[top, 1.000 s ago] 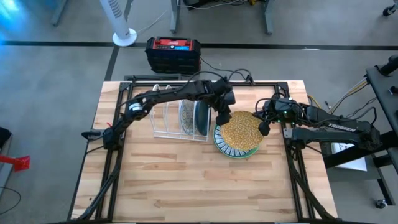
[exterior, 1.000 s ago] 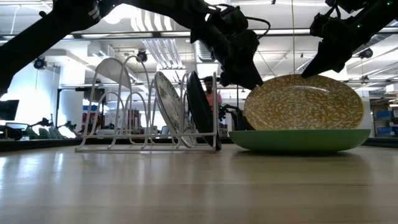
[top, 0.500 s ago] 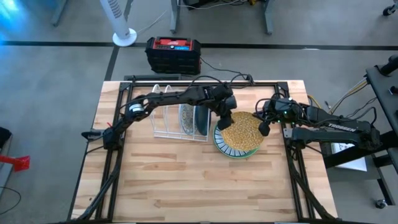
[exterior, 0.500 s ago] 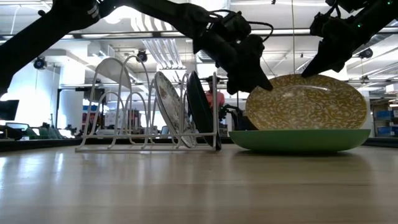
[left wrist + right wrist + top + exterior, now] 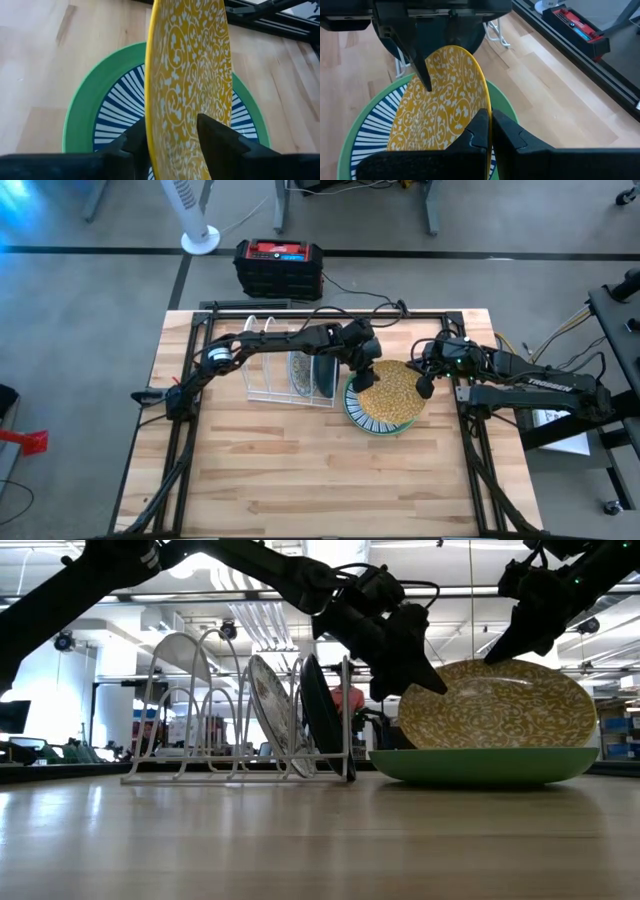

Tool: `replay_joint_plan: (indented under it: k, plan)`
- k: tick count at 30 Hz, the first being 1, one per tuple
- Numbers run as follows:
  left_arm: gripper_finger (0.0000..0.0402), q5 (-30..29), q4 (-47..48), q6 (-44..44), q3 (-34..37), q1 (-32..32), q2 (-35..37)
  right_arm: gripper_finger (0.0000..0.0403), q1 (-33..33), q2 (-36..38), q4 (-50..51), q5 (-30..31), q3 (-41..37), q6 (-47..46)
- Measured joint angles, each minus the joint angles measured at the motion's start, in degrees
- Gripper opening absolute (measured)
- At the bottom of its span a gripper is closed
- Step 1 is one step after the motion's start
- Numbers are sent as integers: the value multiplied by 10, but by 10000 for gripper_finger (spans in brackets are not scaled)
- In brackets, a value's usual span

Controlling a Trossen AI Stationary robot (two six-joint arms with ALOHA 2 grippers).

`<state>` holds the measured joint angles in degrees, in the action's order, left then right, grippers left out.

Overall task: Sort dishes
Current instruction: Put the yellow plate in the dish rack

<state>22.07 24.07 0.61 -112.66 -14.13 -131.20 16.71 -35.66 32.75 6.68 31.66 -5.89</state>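
Observation:
A yellow patterned plate [image 5: 392, 392] [image 5: 495, 710] stands tilted, its lower edge inside a green-rimmed plate with blue stripes [image 5: 352, 408] [image 5: 80, 110] that lies flat on the table. My right gripper [image 5: 424, 387] [image 5: 489, 125] is shut on the yellow plate's raised rim. My left gripper [image 5: 363, 378] [image 5: 172, 125] is open, one finger on each side of the plate's opposite rim. To the left, a white wire rack [image 5: 268, 370] holds a floral plate [image 5: 268, 710] and a dark plate [image 5: 318, 710] standing on edge. My right gripper pinches the yellow plate's raised rim [image 5: 489, 112] between its two fingers, coming slanting down from the table's right. The plate leans tilted in this hold, its lower edge in the green plate. My left gripper straddles the rim [image 5: 165, 115]; I cannot tell whether its fingers touch it.
A red and black box [image 5: 279, 267] sits beyond the table's far edge. Bare wood [image 5: 300, 470] covers the near half of the table. A person [image 5: 345, 700] shows in the room behind the rack in the low view.
My left gripper has come down and toward the table's right, a little further onto the yellow plate's left rim, tipping less steeply downward. My right gripper has held the plate still.

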Motion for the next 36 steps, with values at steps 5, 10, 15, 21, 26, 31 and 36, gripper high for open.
replay_joint_plan:
  k: [5,10,15,21,26,31,36]
  plan:
    - [92,-2,-11,26,0,0,0,0,0,0,-1,0,0,0]
    - [41,-4,-11,50,0,0,0,0,0,0,-3,-5,0,0]
    - [9,6,-10,79,0,0,0,0,0,1,-4,-7,0,2]
    - [7,-3,-12,81,0,2,0,0,0,1,-4,-7,0,0]
    - [6,-20,-4,85,-19,4,0,8,0,1,17,-2,16,-37]
    - [4,-66,40,77,-65,8,0,47,1,1,38,4,49,-70]
    - [4,-88,81,74,-108,19,0,91,0,0,40,-8,74,-79]
